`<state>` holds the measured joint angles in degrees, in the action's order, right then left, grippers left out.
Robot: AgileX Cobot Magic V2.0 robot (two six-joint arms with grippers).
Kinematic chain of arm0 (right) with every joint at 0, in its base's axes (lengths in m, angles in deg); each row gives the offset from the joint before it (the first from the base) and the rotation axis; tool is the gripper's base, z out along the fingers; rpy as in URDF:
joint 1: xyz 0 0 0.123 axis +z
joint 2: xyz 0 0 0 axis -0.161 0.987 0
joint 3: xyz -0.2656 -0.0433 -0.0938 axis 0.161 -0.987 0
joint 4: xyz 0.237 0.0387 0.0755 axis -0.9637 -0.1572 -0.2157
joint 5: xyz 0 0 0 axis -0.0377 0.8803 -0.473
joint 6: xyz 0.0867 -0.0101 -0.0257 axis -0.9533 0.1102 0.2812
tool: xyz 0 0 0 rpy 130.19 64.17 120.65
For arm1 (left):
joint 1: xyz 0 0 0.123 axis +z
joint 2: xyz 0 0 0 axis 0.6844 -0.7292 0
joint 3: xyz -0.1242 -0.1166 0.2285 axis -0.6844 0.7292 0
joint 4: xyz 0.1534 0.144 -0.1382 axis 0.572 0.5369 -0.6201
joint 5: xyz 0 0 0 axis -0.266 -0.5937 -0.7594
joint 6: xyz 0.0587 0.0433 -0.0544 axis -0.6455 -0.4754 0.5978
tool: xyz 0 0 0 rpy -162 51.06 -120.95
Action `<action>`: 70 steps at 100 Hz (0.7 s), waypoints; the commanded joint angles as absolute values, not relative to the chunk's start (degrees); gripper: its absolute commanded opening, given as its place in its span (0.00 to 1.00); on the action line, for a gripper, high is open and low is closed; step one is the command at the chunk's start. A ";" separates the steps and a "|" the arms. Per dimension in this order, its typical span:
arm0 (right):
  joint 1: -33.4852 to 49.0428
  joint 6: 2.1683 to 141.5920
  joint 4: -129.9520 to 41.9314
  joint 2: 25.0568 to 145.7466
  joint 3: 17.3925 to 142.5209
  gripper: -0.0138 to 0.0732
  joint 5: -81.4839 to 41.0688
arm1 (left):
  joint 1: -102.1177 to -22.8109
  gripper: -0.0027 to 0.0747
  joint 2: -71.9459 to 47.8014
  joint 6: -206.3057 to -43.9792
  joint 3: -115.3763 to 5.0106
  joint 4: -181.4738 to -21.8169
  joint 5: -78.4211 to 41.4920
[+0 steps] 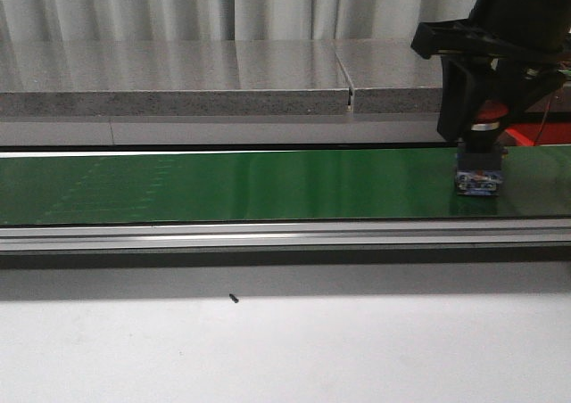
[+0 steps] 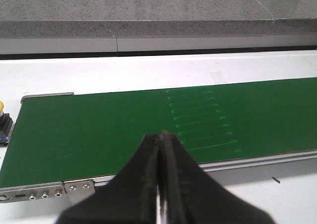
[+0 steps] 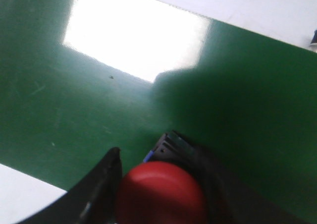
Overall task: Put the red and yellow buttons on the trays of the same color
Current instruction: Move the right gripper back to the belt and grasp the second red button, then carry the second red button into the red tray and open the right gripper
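A red button [image 1: 486,113] with a blue-black base stands at the right end of the green belt [image 1: 223,185]. My right gripper [image 1: 480,140] is shut on its red cap [image 3: 161,192]; one dark finger [image 3: 101,184] presses each side. Whether the base touches the belt I cannot tell. My left gripper [image 2: 161,135] is shut with nothing in it and hangs over the belt's near edge by its left end; it does not show in the front view. A yellow button [image 2: 1,116] peeks in at the frame edge, just off the belt's end. A red tray is partly in view behind the right arm.
A grey stone ledge [image 1: 178,78] runs behind the belt. An aluminium rail [image 1: 268,234] borders the belt's front, with the white table [image 1: 312,349] before it. A small dark speck [image 1: 234,299] lies on the table. Red cabling [image 1: 544,127] sits behind the right arm.
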<state>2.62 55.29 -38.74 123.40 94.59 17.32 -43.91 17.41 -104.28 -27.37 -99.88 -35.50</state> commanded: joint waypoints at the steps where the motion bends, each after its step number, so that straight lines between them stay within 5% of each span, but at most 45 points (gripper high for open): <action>1: 2.71 55.92 -38.79 119.67 96.10 0.24 14.88 | -44.41 0.01 17.28 -104.32 -28.93 -101.28 -31.64; 24: -1.43 55.92 -36.05 113.17 96.10 0.24 13.20 | -44.41 0.01 17.28 -104.32 -28.93 -101.28 -31.64; 70: -22.97 55.87 -36.06 108.93 99.27 0.24 16.04 | -44.41 0.01 17.28 -104.32 -28.93 -101.28 -31.64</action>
<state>-19.63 55.29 -36.20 111.41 96.23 18.20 -43.91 17.41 -104.28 -27.37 -99.88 -35.50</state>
